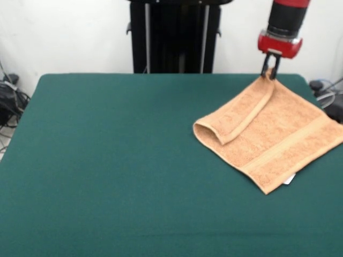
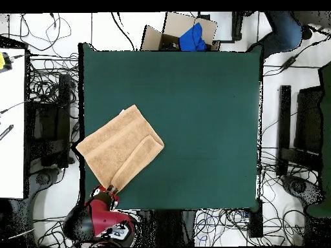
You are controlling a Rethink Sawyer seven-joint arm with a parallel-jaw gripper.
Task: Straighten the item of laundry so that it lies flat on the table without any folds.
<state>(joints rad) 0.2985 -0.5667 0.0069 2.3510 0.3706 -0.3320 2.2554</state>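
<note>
The item of laundry point(image 1: 273, 136) point(image 2: 119, 150), a peach-orange terry towel, lies on the right part of the dark green table point(image 1: 118, 160) point(image 2: 207, 116), near its far right corner. One edge is folded over onto the towel as a long strip. A woven band runs near the front edge and a small white tag point(image 1: 289, 179) peeks out beneath. My gripper point(image 1: 270, 71) point(image 2: 111, 190) is shut on the far corner of the folded strip, holding it slightly off the table.
The towel's right corner reaches the table's right edge in the front view. Cables and dark equipment point(image 1: 10, 101) lie off both table sides. A cardboard box with blue cloth point(image 2: 184, 35) sits beyond the table's far side in the overhead view.
</note>
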